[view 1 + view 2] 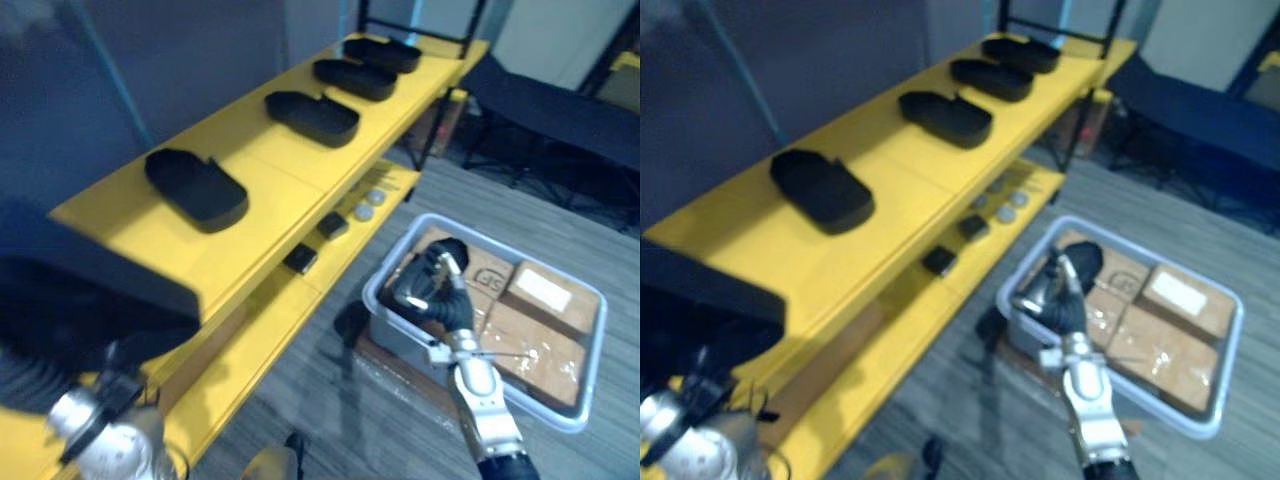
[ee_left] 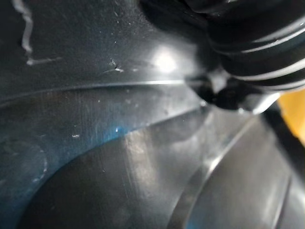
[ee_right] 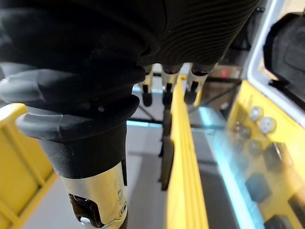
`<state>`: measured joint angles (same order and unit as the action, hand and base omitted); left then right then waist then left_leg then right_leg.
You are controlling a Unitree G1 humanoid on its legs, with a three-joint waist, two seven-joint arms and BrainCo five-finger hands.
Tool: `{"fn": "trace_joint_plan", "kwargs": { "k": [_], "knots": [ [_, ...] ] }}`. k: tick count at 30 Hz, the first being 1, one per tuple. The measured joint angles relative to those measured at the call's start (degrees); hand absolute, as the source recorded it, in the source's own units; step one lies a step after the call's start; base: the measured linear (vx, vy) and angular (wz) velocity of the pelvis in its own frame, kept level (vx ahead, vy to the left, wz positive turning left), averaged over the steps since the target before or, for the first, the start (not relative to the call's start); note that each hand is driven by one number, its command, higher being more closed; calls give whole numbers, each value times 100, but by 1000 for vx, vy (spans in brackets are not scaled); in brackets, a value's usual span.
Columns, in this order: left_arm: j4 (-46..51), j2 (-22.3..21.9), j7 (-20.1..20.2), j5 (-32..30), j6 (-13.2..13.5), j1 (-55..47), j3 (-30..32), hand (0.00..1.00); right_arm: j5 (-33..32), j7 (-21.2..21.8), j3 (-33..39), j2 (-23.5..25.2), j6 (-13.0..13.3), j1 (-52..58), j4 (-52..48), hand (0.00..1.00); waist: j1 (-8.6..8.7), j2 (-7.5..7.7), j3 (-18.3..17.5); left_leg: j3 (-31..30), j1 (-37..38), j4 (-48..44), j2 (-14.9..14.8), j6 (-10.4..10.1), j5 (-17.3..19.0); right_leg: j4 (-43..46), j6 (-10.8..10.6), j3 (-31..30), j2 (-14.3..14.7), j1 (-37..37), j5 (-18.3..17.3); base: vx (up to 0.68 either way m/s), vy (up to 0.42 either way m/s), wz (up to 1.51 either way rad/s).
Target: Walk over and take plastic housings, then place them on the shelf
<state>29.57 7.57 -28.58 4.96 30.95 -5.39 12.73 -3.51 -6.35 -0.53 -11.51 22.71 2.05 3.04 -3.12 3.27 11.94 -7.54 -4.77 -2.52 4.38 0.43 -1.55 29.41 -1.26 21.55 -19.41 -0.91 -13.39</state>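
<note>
A large black plastic housing (image 1: pixel 90 285) fills the lower left, over the near end of the yellow shelf (image 1: pixel 170 250). My left hand (image 1: pixel 35 385) is under it, fingers hidden; up close its wrist view shows the housing's black surface (image 2: pixel 119 157). Several more black housings lie in a row on the shelf's top board, the nearest (image 1: pixel 197 187) and another (image 1: pixel 312 117) further along. My right hand (image 1: pixel 432 290) hangs over a grey bin (image 1: pixel 395 335), its fingers (image 3: pixel 167 95) relaxed and holding nothing.
The grey bin on the floor holds cardboard boxes (image 1: pixel 530 335). The shelf's lower board carries small black blocks (image 1: pixel 300 260) and round discs (image 1: pixel 365 212). Dark tables (image 1: pixel 560 110) stand at the back right. Grey plank floor runs between shelf and bin.
</note>
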Motion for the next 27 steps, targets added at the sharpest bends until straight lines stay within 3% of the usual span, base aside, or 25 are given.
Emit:
{"fn": "trace_joint_plan", "kwargs": {
  "k": [2,3,6,8,14,16,21,27],
  "knots": [
    [-223,113,-18,-76,-5,294,6,100,112,-6,17,-184,233,-341,15,0,9,43,139,126,-198,-118,55,-29,-7,-402,-42,82,80,-245,62,-69,-78,-8],
    [-295,61,-97,-105,-33,321,-31,100,220,-7,26,-411,368,-674,54,0,10,-82,291,267,-290,-156,-29,-71,-6,-610,-443,60,142,-267,210,-33,-52,-41],
    [-295,57,-232,-160,-86,352,-49,100,270,-6,36,-699,517,-1500,197,0,45,-280,693,681,-358,-141,-240,-126,-10,-1109,-611,7,350,-311,317,-122,-105,-73],
    [-305,30,-287,-152,-88,431,-43,100,412,-17,50,-702,530,-1625,284,0,78,-366,788,817,-522,-148,-342,-164,-29,-1236,-561,-93,465,-515,418,-89,-72,-42],
    [-583,-187,-571,-276,-36,810,-44,100,487,-39,37,-679,564,-1643,290,0,119,-405,1206,798,-786,-479,-342,-248,18,-1056,-539,-53,428,-670,406,-36,-7,5],
    [-674,-182,-660,-429,-8,857,-43,100,481,-168,40,-610,568,-1627,301,0,166,-401,1426,792,-957,-787,-320,-289,92,-696,-440,85,323,-750,274,-93,6,31],
    [-936,-194,-894,-573,27,628,-40,100,483,-497,39,-287,618,-1420,657,0,174,-386,1458,791,-1142,-1659,-189,-246,567,113,-457,149,-3,-802,-301,-64,-4,14],
    [-858,-261,-1238,-928,131,259,50,100,-60,-632,415,0,628,-851,239,0,237,-394,1439,846,-969,-2063,-169,-167,996,212,-496,318,-84,-303,-579,-7,5,12]
  ]
}}
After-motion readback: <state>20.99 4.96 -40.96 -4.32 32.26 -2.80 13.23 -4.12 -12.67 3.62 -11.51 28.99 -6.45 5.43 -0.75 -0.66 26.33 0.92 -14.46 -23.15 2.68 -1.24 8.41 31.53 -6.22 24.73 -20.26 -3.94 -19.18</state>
